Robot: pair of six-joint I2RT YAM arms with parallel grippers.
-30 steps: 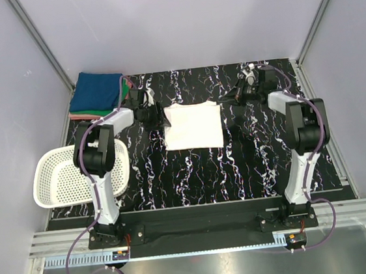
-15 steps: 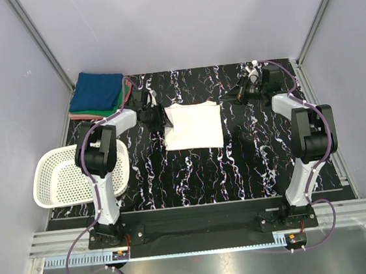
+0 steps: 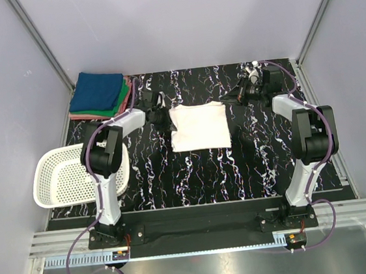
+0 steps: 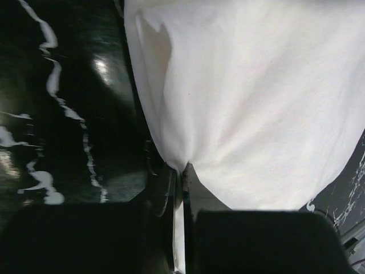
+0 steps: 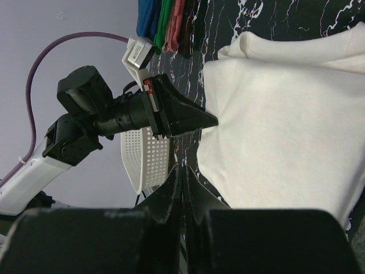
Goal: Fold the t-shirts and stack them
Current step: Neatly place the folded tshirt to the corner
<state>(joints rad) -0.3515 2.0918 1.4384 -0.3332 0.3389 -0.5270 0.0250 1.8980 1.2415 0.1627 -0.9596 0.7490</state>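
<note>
A folded white t-shirt (image 3: 199, 127) lies flat in the middle of the black marbled table (image 3: 193, 175). My left gripper (image 3: 166, 110) is at the middle of the shirt's left side, shut on a pinch of its edge; the left wrist view shows white cloth (image 4: 251, 103) bunching into the closed fingertips (image 4: 182, 169). My right gripper (image 3: 234, 97) hovers off the shirt's far-right corner, shut with nothing in it; its closed tips (image 5: 182, 171) sit over bare table beside the white shirt (image 5: 285, 125). Folded blue, green and pink t-shirts are stacked (image 3: 100, 93) at the back left.
A white mesh basket (image 3: 63, 179) hangs over the table's left edge, also visible in the right wrist view as the basket (image 5: 149, 160). Grey walls with metal rails enclose the table on three sides. The arm bases stand at the near edge.
The left gripper has closed on the white shirt's left edge, and the shirt has shifted slightly right. The right arm swung a little outward early on, then held still.
</note>
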